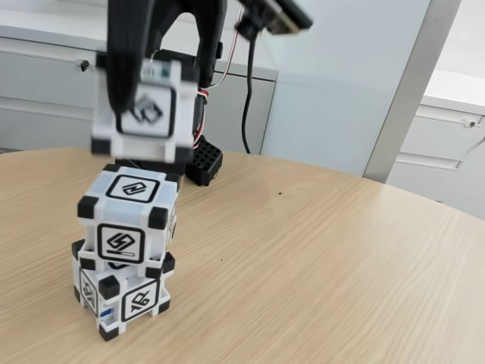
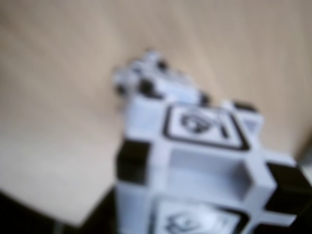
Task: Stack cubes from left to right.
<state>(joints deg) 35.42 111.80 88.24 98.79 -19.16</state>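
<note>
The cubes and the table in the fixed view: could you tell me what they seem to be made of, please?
The cubes, such as the middle one, look like hard white plastic with black corner blocks: smooth moulded faces and crisp edges. The table looks like light wood or wood-look laminate, matt, with fine straight grain lines; which of the two cannot be told.
</note>
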